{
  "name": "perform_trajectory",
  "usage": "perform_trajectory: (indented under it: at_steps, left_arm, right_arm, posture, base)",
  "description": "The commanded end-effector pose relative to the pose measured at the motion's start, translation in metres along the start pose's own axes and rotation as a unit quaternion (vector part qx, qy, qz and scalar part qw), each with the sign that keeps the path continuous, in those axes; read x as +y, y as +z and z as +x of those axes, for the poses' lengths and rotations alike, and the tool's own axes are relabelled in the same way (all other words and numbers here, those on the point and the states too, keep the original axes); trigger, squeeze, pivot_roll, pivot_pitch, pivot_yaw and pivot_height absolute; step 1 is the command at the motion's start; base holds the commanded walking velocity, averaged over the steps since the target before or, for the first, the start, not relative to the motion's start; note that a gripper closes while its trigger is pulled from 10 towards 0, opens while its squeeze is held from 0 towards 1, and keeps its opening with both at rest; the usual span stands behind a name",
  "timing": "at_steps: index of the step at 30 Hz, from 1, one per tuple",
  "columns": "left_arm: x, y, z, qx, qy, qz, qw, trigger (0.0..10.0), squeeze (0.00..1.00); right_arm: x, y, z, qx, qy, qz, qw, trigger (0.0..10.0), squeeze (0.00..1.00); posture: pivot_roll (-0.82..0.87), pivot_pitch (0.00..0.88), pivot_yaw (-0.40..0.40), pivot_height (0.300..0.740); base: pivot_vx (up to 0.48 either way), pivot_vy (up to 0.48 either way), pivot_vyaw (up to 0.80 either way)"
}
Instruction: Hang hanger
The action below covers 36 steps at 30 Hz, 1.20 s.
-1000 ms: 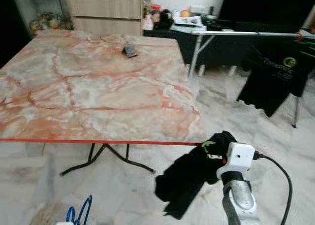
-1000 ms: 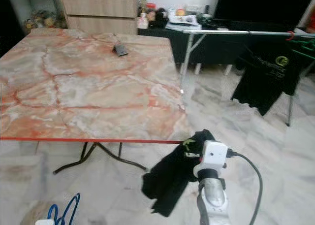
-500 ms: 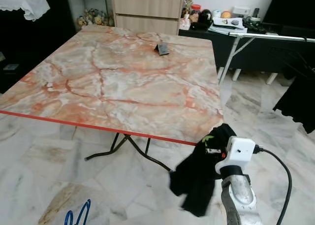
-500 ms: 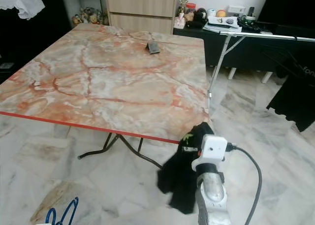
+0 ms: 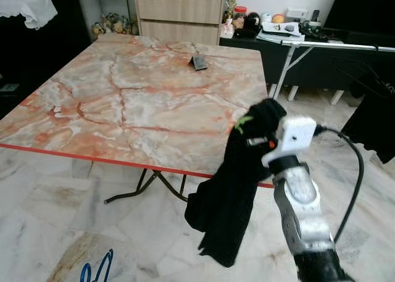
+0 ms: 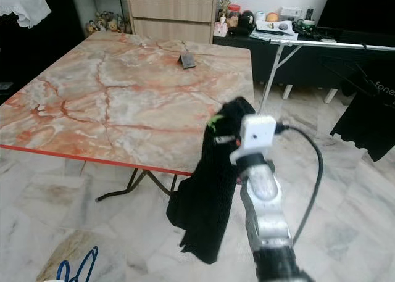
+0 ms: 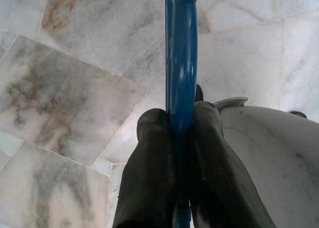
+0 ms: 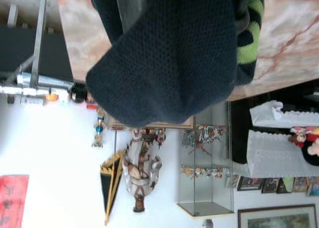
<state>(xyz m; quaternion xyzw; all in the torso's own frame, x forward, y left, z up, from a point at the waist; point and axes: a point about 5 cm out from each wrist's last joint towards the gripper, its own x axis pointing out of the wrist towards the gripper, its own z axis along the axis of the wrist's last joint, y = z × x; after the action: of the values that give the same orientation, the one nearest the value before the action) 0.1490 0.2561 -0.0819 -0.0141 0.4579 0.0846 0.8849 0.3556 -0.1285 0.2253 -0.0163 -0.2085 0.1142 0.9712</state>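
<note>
Gripping low at the robot's left side, the left gripper is clamping its two black fingers on the blue hanger, whose loop is showing at the bottom of the head views above the marble floor.

Right gripper — now raised from near table height a second ago to well above the table top, carrying the black garment; cloth is hiding the fingertips, so whether the jaws are together cannot be told. The garment is hanging free, with a green mark near the top.

Marble-topped table — bearing a small dark object toward its far side.

Drying rack — standing beyond, to the right, with a dark shirt on it.

Judgement: the lift is raising the cloth while the hanger stays low; hanging is not yet begun.
</note>
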Motion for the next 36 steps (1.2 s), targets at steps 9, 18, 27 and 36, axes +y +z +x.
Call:
perform_trajectory:
  at_steps: [9,18,27,36]
  left_arm:
    - [-0.004,-0.005,0.000,0.013,-0.004,0.008,1.000,10.0,0.00]
    - [-0.005,-0.005,0.000,0.014,-0.004,0.011,1.000,10.0,0.00]
    - [-0.004,-0.005,0.000,0.014,-0.004,0.010,1.000,10.0,0.00]
    - [0.000,-0.007,-0.001,0.016,-0.001,0.009,1.000,10.0,0.00]
  right_arm:
    - [-0.012,0.029,0.029,-0.050,-0.024,-0.010,0.998,10.0,0.00]
    - [-0.013,0.039,0.039,-0.077,-0.023,-0.006,0.997,10.0,0.00]
    - [-0.001,0.048,0.040,-0.118,0.026,0.016,0.993,10.0,0.00]
    - [0.002,0.046,0.044,-0.112,0.045,0.012,0.993,10.0,0.00]
  posture:
    - [-0.02,0.069,-0.024,0.740]
    - [-0.02,0.061,-0.021,0.740]
    - [-0.02,0.057,-0.026,0.740]
    - [-0.02,0.061,-0.030,0.740]
  base:
    - [0.242,0.000,0.00]
    - [0.306,0.000,0.00]
    - [0.275,0.000,0.00]
    - [0.274,0.000,0.00]
